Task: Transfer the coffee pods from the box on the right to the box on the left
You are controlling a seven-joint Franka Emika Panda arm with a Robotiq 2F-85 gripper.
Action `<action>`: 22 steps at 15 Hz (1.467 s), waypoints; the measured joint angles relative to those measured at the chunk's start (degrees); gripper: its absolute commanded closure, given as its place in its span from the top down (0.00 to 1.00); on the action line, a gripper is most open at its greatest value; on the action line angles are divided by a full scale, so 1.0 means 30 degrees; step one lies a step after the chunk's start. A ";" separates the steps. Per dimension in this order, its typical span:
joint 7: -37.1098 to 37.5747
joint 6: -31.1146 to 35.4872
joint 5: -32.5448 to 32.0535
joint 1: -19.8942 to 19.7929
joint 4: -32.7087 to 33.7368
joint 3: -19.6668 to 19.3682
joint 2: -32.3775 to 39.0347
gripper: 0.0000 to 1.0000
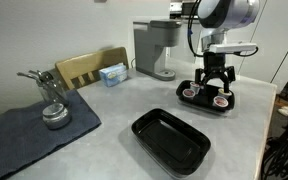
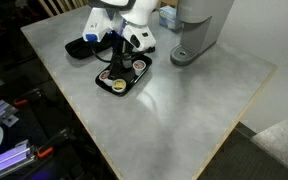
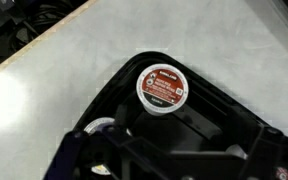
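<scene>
The coffee pods lie in a black tray (image 1: 184, 98) at the back right of the table; I see several pods there. The same tray (image 2: 134, 88) shows pods (image 2: 117, 86) in the opposite exterior view. My gripper (image 1: 216, 78) hangs open just above this tray, fingers pointing down among the pods and holding nothing. In the wrist view a brown-red pod (image 3: 162, 87) sits upright in the tray just beyond my gripper (image 3: 174, 140), and a second pod (image 3: 102, 128) is half hidden. An empty black tray (image 1: 171, 140) sits nearer the front.
A grey coffee machine (image 1: 156, 50) stands at the back beside a blue box (image 1: 112, 73) and a wooden chair back (image 1: 89, 65). A dark cloth (image 1: 24, 135) with a metal object (image 1: 52, 105) covers the left end. The table edge (image 2: 94, 140) is close to the pod tray.
</scene>
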 measured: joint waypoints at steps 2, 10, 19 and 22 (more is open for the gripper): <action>0.0000 0.0000 0.0304 -0.0051 -0.0149 0.0000 0.0047 1.00; 0.0000 0.0000 0.0829 -0.0174 -0.0379 0.0000 0.0460 0.99; -0.0002 0.0000 0.1127 -0.0572 -0.0379 -0.0004 0.0683 0.29; -0.0002 0.0000 0.1139 -0.0610 -0.0378 -0.0004 0.0683 0.26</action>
